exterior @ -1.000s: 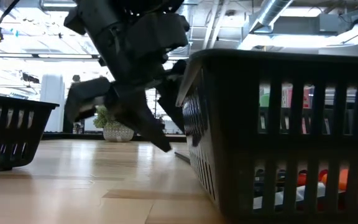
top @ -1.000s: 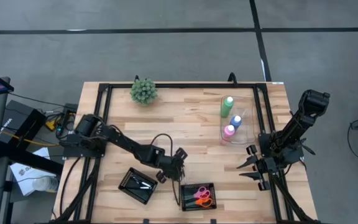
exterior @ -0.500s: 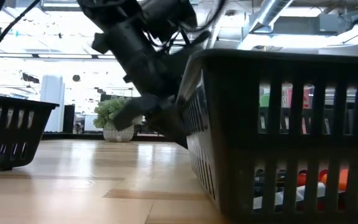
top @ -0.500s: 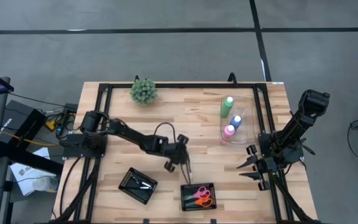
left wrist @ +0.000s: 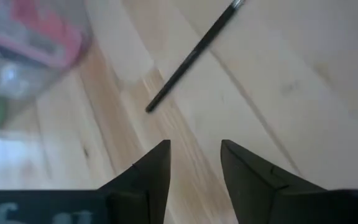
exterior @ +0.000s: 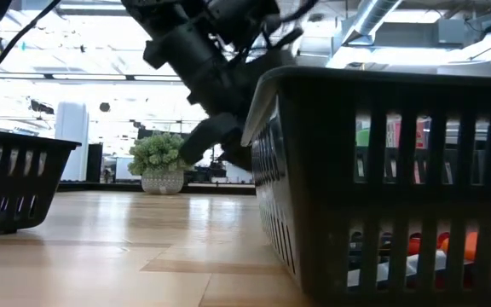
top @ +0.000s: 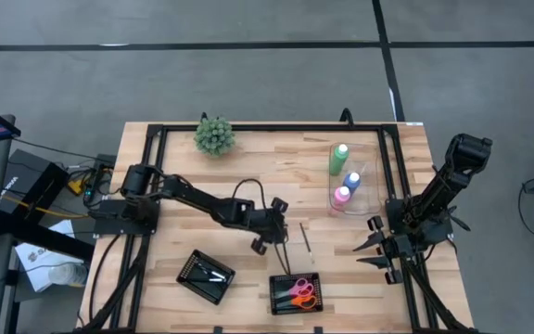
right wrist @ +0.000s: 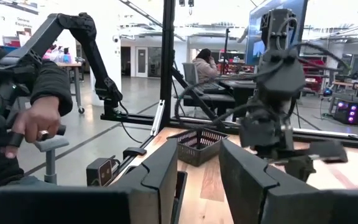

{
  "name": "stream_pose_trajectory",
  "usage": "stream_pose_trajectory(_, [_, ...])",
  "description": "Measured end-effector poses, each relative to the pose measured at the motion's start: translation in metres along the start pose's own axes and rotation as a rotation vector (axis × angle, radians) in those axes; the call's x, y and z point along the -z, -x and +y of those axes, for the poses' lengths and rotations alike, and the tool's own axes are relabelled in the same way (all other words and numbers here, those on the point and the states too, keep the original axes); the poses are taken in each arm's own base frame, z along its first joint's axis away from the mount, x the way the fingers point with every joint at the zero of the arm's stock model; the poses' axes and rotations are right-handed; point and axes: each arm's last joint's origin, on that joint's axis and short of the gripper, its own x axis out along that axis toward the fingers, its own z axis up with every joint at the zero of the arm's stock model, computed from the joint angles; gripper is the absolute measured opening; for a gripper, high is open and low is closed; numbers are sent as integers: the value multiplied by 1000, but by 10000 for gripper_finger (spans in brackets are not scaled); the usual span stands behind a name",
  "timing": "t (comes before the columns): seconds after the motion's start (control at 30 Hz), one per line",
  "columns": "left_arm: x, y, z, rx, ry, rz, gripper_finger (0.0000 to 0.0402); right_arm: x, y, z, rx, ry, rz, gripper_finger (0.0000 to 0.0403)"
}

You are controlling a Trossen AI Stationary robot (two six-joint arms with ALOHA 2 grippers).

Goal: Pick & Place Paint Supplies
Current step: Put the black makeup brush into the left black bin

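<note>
My left gripper point(top: 272, 241) hangs open over the middle of the table with nothing between its fingers point(left wrist: 194, 144). Just to its right a thin dark brush point(top: 306, 241) lies flat on the wood point(left wrist: 191, 56), clear of the fingers. The green point(top: 340, 158), blue point(top: 351, 181) and pink point(top: 341, 197) bottles stand at the far right. Pink and orange scissors point(top: 302, 294) lie in a black tray point(top: 273, 280) near the front edge. My right gripper point(top: 369, 239) waits open at the right side point(right wrist: 197, 143).
A second black tray point(top: 189, 269) with brushes sits at the near left. A bushy green plant ball point(top: 215, 135) stands at the far edge. A black frame point(top: 151, 176) borders the table. A person's hand point(right wrist: 36, 124) shows beyond the table.
My left gripper has swung from just above the trays toward the table's right and far side, ending beside the loose brush. My right arm has kept still.
</note>
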Motion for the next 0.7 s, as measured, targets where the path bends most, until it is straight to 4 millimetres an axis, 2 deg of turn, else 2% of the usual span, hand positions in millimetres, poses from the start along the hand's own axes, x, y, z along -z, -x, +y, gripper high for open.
stream_pose_trajectory(0.13, [-14,4,11,-40,42,-36,130,1,-1,-1,18,-31,6,109])
stream_pose_trajectory(0.23, [-16,5,11,-25,98,-46,129,8,-6,-3,85,-49,68,109])
stream_pose_trajectory(0.43, [-18,5,6,69,254,-94,134,19,-31,-2,210,-68,249,109])
stream_pose_trajectory(0.57, [-20,4,0,99,364,-183,141,16,-45,2,263,-95,372,109])
stream_pose_trajectory(0.7, [-26,5,-13,129,404,-314,149,12,-56,0,312,-163,551,114])
